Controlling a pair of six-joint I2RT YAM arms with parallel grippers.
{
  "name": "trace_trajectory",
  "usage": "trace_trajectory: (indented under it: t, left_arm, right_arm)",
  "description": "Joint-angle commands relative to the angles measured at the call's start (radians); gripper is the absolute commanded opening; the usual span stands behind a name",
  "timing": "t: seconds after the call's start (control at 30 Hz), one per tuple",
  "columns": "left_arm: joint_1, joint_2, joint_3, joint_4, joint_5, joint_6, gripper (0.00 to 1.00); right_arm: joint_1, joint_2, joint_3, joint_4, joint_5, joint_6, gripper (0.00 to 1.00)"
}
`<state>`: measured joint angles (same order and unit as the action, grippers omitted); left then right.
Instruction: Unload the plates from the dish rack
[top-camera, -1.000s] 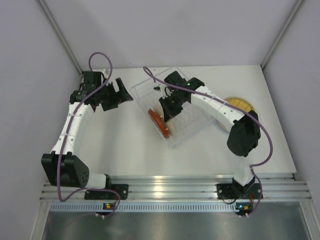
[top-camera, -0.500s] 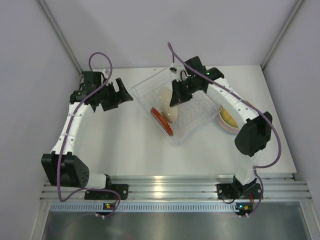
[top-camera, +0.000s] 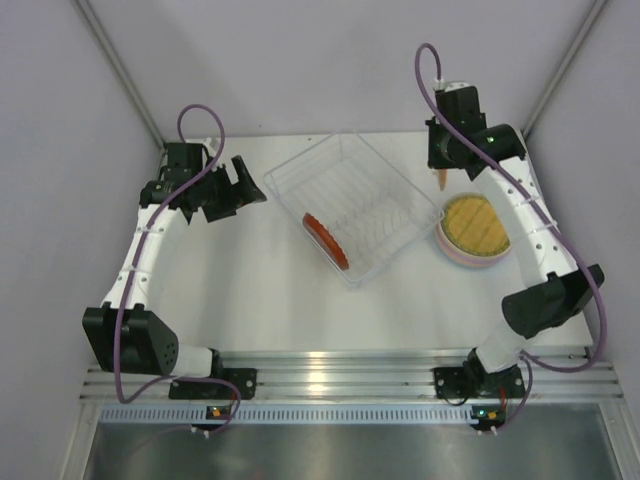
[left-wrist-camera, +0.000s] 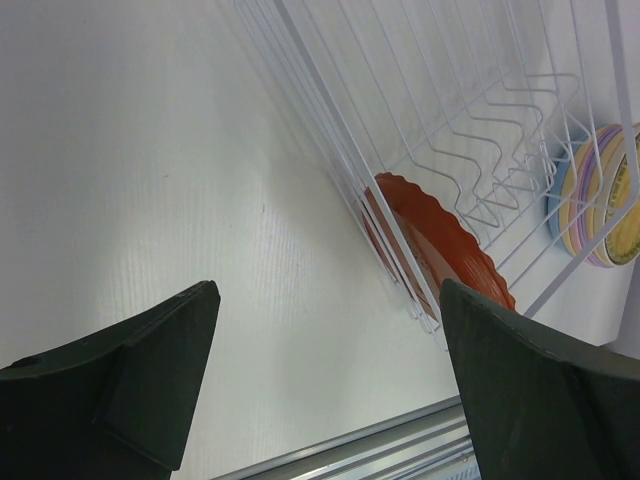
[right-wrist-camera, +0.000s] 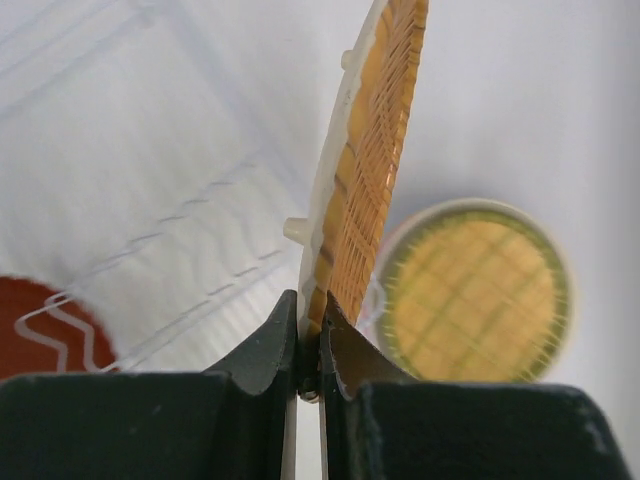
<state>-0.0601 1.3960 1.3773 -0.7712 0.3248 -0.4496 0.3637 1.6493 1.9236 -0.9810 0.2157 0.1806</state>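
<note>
right end effector (top-camera: 441, 172): raised over the far right part of the white table (top-camera: 250, 290), with its two fingers pressed together on the rim of a small round plate that has an orange-and-mustard woven-look face and a cream back (right-wrist-camera: 368, 170).
orange plate: hangs upright and edge-on from that grip, clear of the table. It is beyond the far right side of the rack and above the far edge of the stack. Two small nubs stick out of its cream back.
dish rack (top-camera: 375, 210): a rectangular white wire rack with low, open walls and wire slots across the bottom. It sits at an angle in the middle of the table.
red plate (top-camera: 325, 240): a small round matte plate with a scalloped rim, the one plate I can see in the rack. It stands on edge in the slots along the near left wall and leans a little.
stack of plates (top-camera: 475, 228): lies flat on the table just to the right of the dish rack, not touching it. The top one is mustard with a crosshatch pattern and a greenish rim. The left wrist view shows lavender, pink and blue edges underneath.
left end effector (left-wrist-camera: 328, 300): its fingers stand wide apart and hold nothing. It hovers over the table just beside the rack's left corner, pointing towards the red plate.
cables (top-camera: 200, 115): a purple one loops along each arm.
</note>
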Motion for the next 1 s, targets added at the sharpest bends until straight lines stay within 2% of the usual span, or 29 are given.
trace_trajectory:
  t: [0.0, 0.03, 0.2, 0.5, 0.73, 0.83, 0.87, 0.93, 0.97]
  left_arm:
    - [-0.003, -0.023, -0.009, 0.015, 0.014, 0.003, 0.97]
    - [-0.003, -0.022, -0.011, 0.016, 0.016, 0.005, 0.97]
    - [-0.003, -0.017, -0.011, 0.020, 0.023, 0.000, 0.97]
    - [-0.003, -0.019, -0.007, 0.015, 0.019, 0.003, 0.97]
    - [-0.001, -0.022, -0.003, 0.012, 0.017, 0.005, 0.97]
    - [-0.001, -0.018, -0.003, 0.012, 0.019, 0.003, 0.97]
    - [-0.001, -0.017, -0.001, 0.010, 0.019, 0.005, 0.97]
    - [-0.003, -0.015, -0.003, 0.012, 0.022, 0.003, 0.97]
    - [-0.003, -0.017, -0.001, 0.013, 0.023, 0.003, 0.97]
  right_arm:
    - [-0.008, -0.036, -0.032, -0.096, 0.428, 0.014, 0.00]
    - [-0.014, -0.034, -0.064, -0.105, 0.514, 0.019, 0.00]
    - [-0.052, 0.000, -0.201, -0.146, 0.637, 0.030, 0.00]
    - [-0.081, 0.107, -0.325, -0.097, 0.599, 0.040, 0.00]
    - [-0.081, 0.144, -0.333, -0.097, 0.553, 0.040, 0.00]
    - [-0.077, 0.110, -0.312, -0.104, 0.487, 0.033, 0.13]
    - [-0.078, 0.101, -0.302, -0.110, 0.460, 0.031, 0.23]
    - [-0.071, 0.081, -0.275, -0.117, 0.385, 0.025, 0.35]
    - [-0.069, 0.060, -0.264, -0.122, 0.369, 0.022, 0.45]
